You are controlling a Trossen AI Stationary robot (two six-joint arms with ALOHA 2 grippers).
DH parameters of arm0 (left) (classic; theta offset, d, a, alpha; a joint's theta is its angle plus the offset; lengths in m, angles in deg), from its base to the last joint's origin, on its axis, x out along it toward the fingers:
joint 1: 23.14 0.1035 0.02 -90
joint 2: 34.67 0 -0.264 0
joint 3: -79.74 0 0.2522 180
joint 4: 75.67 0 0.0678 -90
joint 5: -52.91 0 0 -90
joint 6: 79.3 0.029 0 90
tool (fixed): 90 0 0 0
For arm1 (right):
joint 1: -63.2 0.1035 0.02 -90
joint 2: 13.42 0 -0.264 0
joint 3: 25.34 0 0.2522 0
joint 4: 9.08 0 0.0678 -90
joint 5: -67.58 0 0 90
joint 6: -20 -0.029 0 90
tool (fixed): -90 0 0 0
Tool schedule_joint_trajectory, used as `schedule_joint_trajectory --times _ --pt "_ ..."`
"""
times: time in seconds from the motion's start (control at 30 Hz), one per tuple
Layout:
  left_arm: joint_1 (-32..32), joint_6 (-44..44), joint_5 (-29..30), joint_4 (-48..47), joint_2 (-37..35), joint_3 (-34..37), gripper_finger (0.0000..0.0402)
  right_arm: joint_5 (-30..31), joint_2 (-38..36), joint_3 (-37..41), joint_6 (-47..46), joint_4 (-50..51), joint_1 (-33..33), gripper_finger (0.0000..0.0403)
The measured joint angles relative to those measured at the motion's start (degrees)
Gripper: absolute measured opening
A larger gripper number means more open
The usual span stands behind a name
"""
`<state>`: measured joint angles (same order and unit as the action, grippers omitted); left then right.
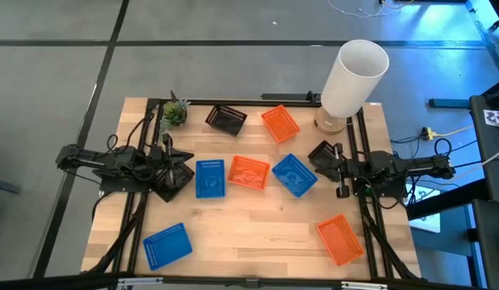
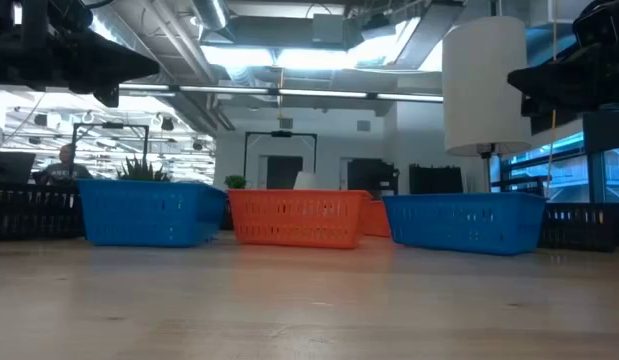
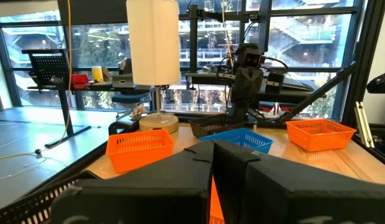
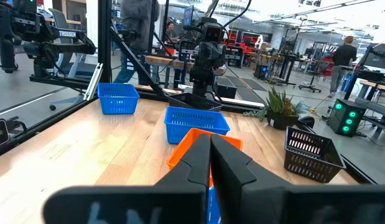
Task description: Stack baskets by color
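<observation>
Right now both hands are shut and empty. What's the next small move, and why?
Probably open the left hand and reach for the blue basket right beside it. Nothing is stacked yet: baskets lie scattered singly, and a second blue basket sits just beyond the orange basket in the same row, a short carry away. The right hand waits shut by the white cylinder.

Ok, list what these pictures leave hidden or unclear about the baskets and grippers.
- High view: the black basket under the left gripper is mostly covered by the arm.
- High view: another black basket sits partly under the right gripper.
- Low view: black baskets at both edges are cut off; the blue baskets hide what lies behind.
</observation>
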<state>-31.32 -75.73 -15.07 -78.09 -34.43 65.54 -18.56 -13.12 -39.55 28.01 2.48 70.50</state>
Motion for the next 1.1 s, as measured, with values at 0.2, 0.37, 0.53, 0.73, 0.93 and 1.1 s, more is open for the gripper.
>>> schedule_joint_trajectory --times 0.2,0.37,0.53,0.73,0.93,1.1 --pt "0.0 0.0 0.0 0.0 0.0 0.0 0.0000 0.0 0.0 0.0 0.0 0.0 0.0 0.0014" --pt "0.0 0.0 0.0 0.0 0.0 0.0 0.0000 0.0 0.0 0.0 0.0 0.0 0.0 0.0014" --pt "0.0 0.0 0.0 0.0 0.0 0.0 0.0000 0.0 0.0 0.0 0.0 0.0 0.0 0.0014" --pt "0.0 0.0 0.0 0.0 0.0 0.0 0.0000 0.0 0.0 0.0 -0.4 0.0 0.0 0.0014" --pt "0.0 0.0 0.0 0.0 0.0 0.0 0.0000 0.0 0.0 0.0 -9.1 -0.1 0.0 0.0014" --pt "0.0 3.1 1.0 2.7 0.0 -0.1 0.0000 0.0 0.0 0.0 -10.2 -0.7 0.0 0.0014"
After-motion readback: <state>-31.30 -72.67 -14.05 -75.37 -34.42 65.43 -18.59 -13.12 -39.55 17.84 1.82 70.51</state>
